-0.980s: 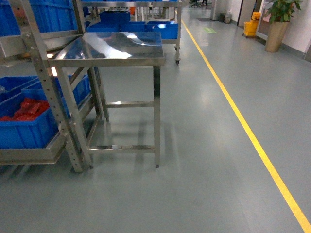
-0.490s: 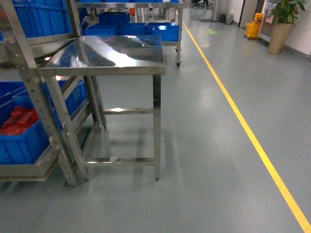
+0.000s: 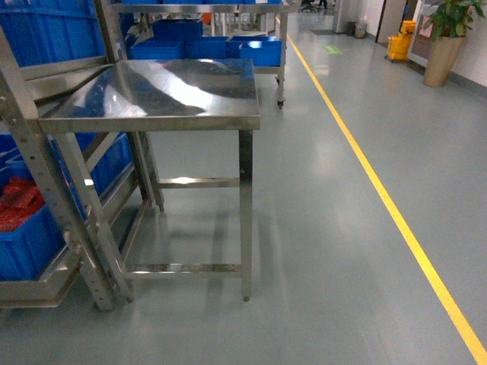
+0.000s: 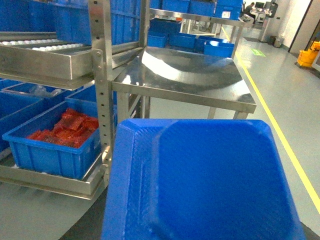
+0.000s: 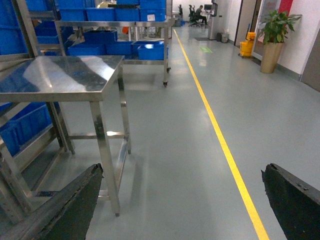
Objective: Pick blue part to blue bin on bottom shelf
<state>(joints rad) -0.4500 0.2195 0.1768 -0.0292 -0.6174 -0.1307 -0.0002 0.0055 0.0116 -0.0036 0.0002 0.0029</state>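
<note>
The blue part (image 4: 210, 185), a wide moulded plastic piece, fills the lower half of the left wrist view and hangs above the floor. It covers my left gripper's fingers completely. The bottom shelf (image 4: 50, 177) (image 3: 30, 293) is the steel rack's lowest tier, to the left. On it stands a blue bin (image 4: 55, 145) (image 3: 23, 239) holding red packets. My right gripper (image 5: 182, 200) is open above bare floor with nothing between its dark fingers (image 5: 70, 205). Neither gripper shows in the head view.
A stainless steel table (image 3: 167, 87) stands right beside the rack's perforated upright (image 3: 46, 190). More blue bins (image 3: 251, 49) sit on a cart behind it. A yellow floor line (image 3: 380, 198) runs along the aisle on the right, with a potted plant (image 3: 445, 46) far back.
The head view has shifted: the steel table now looms larger and lower in frame, and the rack with its blue bin has slid further off the left edge.
</note>
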